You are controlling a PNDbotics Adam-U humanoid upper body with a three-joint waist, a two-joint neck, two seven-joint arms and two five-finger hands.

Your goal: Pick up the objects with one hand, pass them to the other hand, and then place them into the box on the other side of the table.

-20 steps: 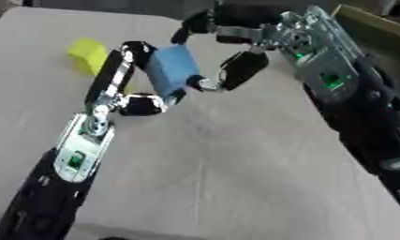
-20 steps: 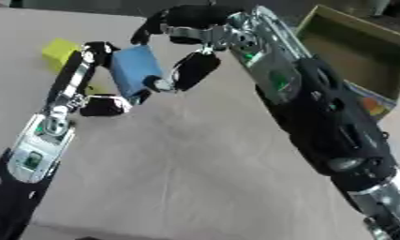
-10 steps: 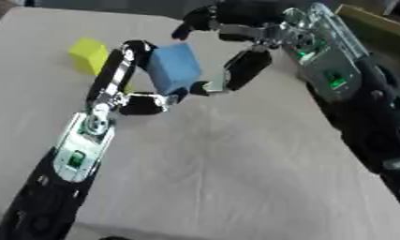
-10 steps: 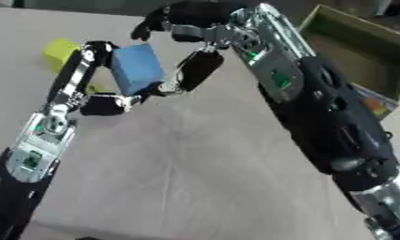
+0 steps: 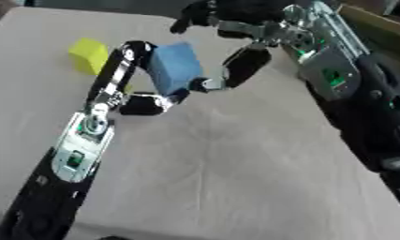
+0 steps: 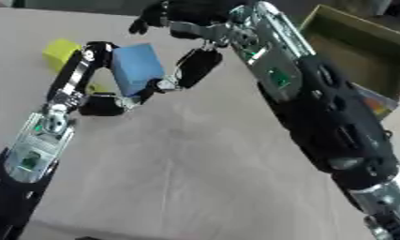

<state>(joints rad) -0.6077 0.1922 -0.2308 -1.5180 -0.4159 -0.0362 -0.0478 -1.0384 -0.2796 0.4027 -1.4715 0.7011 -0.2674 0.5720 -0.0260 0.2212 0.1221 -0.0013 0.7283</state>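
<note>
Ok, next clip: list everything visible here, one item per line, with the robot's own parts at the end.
Blue block: one, blue, held above the table's middle between the two hands.
Yellow block: one, yellow, on the table at far left, behind the left arm.
Box: one, olive-brown, open, at the table's far right edge; something colourful shows at its near side, too unclear to name.
Table: one, covered in pale beige cloth.
Left hand: one, black, fingers curled round the blue block.
Right hand: one, black and silver, reaching in from the upper right, fingers spread around the block's right side; contact cannot be told.
</note>
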